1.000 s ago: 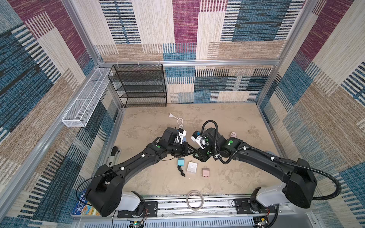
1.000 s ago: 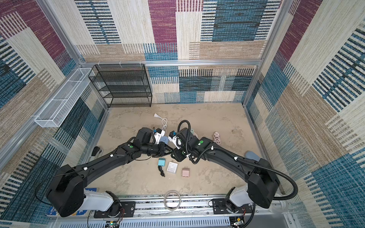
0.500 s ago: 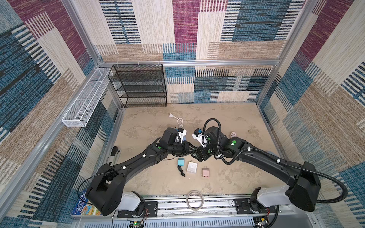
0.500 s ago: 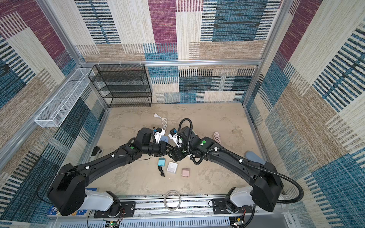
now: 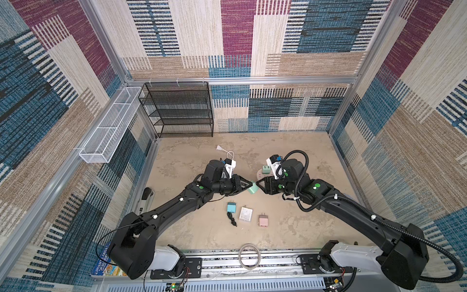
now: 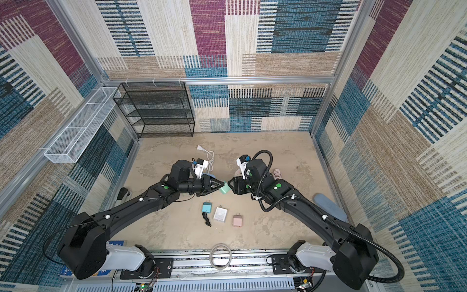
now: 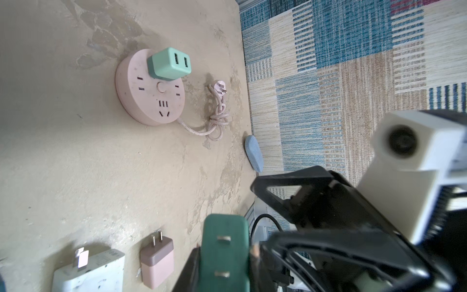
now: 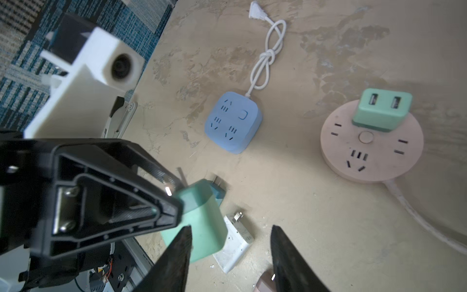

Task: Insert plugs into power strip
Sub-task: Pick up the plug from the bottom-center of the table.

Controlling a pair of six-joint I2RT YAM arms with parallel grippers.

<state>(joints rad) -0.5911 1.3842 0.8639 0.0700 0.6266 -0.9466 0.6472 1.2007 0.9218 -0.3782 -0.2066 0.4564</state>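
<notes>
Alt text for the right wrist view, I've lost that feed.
The left gripper holds a mint green plug ahead of the open right gripper. Beyond sit a blue power strip and a round pink power strip with a second mint plug inserted.

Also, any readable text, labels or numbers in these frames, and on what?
Nothing reads cleanly.
Blue printed item, mostly hidden: white lettering, too blurred to read.
White plug: faint grey print, too small to read.
Pink power strip and blue power strip: socket slots and a button only, no lettering visible.
</notes>
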